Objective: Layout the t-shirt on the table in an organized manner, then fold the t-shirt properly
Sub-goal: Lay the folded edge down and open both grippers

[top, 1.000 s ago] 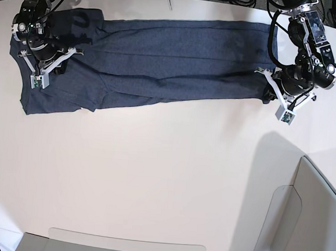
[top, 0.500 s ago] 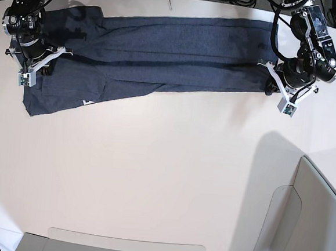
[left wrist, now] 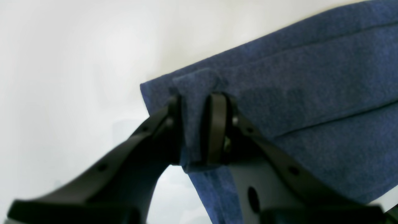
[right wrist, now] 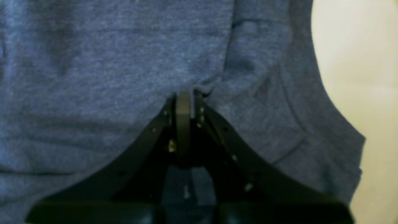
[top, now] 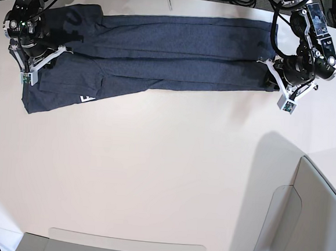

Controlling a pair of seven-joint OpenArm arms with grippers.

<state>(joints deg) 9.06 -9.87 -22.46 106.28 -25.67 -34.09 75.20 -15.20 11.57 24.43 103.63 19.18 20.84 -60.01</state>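
Lengthwise, t-shirt (top: 162, 49) across table (top: 152, 176)

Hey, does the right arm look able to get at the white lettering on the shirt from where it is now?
Probably yes. The lettering lies exposed on the t-shirt, near the right gripper with nothing between them. But that gripper is pinching a fold of the cloth, so it would have to let go first.

**Near table open; back edge crowded**

The t-shirt (top: 162, 52) stretches across the far strip of the table (top: 153, 171), with the right gripper (top: 32, 62) at one end and the left gripper (top: 274, 80) at the other. In front of the cloth the tabletop lies bare. Grey translucent panels (top: 300, 223) wall the near corner beside the left arm.
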